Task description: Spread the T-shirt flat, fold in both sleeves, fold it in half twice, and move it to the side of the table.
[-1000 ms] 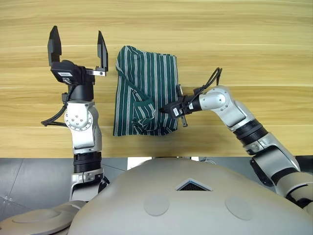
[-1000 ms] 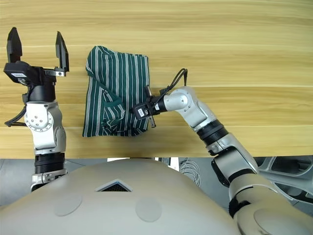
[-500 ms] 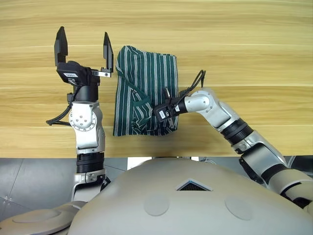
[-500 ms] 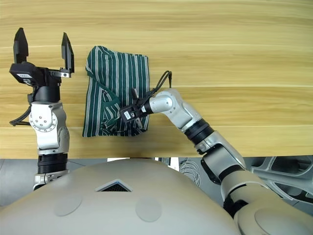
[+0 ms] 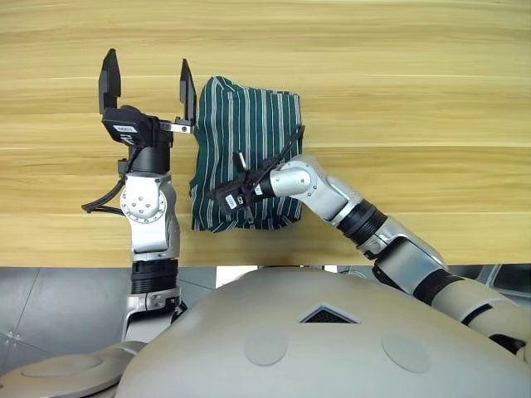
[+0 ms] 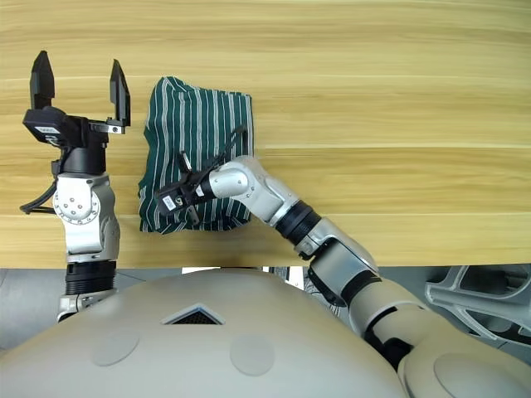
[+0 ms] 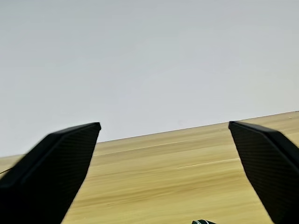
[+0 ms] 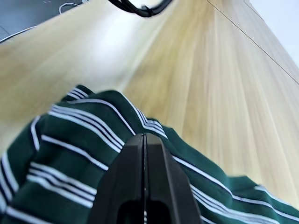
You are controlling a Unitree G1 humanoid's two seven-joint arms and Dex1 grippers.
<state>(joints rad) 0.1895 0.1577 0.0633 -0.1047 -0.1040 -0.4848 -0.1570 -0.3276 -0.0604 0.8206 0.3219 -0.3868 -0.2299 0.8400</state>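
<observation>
the t-shirt lies folded into a small block near the front edge of the table, and the right gripper is laying its turned-up flap out to the left. the next move likely needs to stay low and even to keep the folds. the right gripper, fingers pressed together, lies on the shirt's near part. the left gripper stands spread wide and empty, just beside the shirt's left edge.

Table: we see pale wood planks, their grain and seams running from left to right, reaching a straight near edge.
Floor: below that near edge we see dark grey tiles with thin joints.
Wall: past the table's far edge we see a plain, pale surface.
Light: we find it even, with a soft sheen on the wood.
</observation>
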